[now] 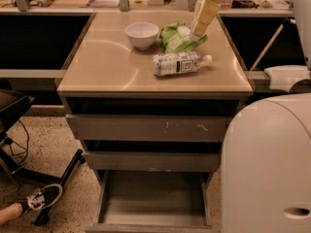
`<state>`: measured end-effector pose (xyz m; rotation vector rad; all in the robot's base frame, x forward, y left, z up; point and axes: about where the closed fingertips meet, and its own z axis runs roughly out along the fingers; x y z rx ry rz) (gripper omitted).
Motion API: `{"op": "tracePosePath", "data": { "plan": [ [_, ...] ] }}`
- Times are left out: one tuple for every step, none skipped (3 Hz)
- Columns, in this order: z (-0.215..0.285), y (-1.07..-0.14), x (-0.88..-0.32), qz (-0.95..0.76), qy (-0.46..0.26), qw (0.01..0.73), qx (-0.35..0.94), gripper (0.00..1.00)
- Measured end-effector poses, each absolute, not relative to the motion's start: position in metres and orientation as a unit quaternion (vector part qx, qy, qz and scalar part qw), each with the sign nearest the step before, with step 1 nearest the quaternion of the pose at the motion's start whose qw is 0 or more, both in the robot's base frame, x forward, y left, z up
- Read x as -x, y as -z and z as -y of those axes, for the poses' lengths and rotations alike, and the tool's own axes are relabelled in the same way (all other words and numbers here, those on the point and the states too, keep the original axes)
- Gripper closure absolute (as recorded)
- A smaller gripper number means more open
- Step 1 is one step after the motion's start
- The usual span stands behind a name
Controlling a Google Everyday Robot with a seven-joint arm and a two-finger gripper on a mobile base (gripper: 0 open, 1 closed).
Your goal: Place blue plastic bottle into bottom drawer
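The blue plastic bottle [179, 63] lies on its side on the tan cabinet top [107, 67], white cap pointing right. The bottom drawer [153, 203] is pulled out below, its grey floor bare. My gripper [204, 14] hangs at the top right, above and behind the bottle, over the green snack bag [179, 39]. It holds nothing that I can see.
A white bowl [142, 35] stands left of the green bag. Two shallower grey drawers [146, 128] sit above the bottom one, slightly pulled out. My white arm body [267, 164] fills the lower right. A person's shoe [41, 198] and a chair base are at lower left.
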<state>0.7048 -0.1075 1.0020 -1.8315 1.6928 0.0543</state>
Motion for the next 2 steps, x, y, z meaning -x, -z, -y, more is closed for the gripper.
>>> {"op": "tracePosePath", "data": {
  "plan": [
    [0.100,-0.950,-0.706,-0.649,-0.072,0.295,0.698,0.00],
    [0.087,-0.883,-0.703,-0.657,-0.138,0.275,0.688,0.00]
  ]
}}
